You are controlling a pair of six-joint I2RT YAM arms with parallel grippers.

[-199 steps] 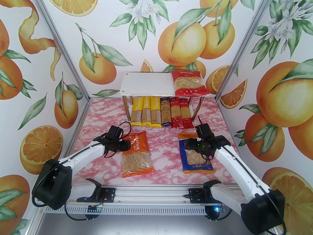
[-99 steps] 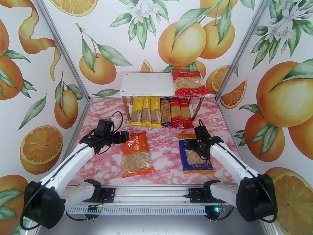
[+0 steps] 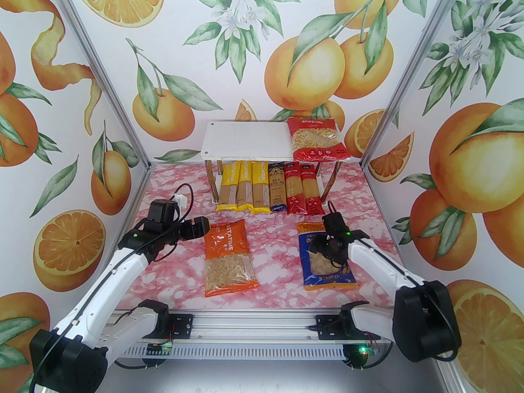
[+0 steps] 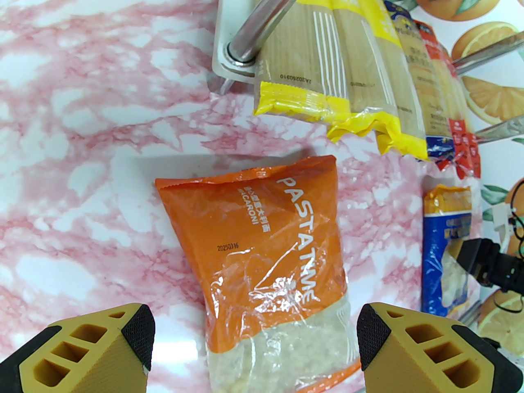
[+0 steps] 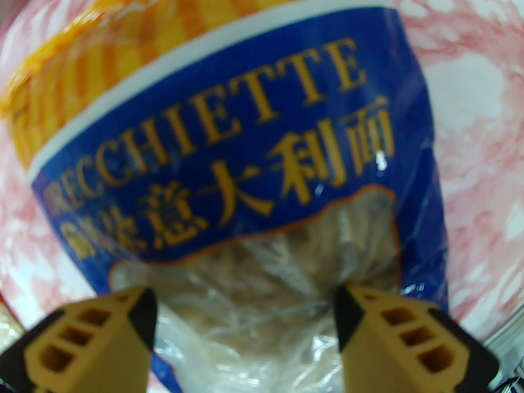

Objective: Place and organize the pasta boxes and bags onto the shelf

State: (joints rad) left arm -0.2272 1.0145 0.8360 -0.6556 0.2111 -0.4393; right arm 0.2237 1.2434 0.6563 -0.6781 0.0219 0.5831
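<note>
Grabbing the last 2 bags, looks like; your left gripper (image 4: 254, 336) hangs wide open over the orange bag (image 4: 262, 236) on the table (image 4: 82, 137); right gripper (image 5: 245, 313) straddles the blue bag (image 5: 229, 145), can't tell if it's biting; next, pinch and lift to the shelf (image 3: 245, 139) top.

The orange bag (image 4: 266, 252) is glossy, crinkled plastic film, clear at its lower part where pale pasta shows through. The spaghetti packs (image 4: 339, 55) have the same shiny film, crimped at the ends. The blue bag (image 5: 245, 158) looks like slick printed plastic with a clear window, though blur hides its finer texture. The shelf (image 3: 245, 141) has matt white boards on polished, mirror-bright metal legs (image 4: 262, 19). The bench (image 4: 82, 96) is smooth, with a pink marble pattern. The left tool (image 4: 254, 338) has yellow plastic fingers (image 4: 430, 354) with rough black pads (image 4: 137, 334).
</note>
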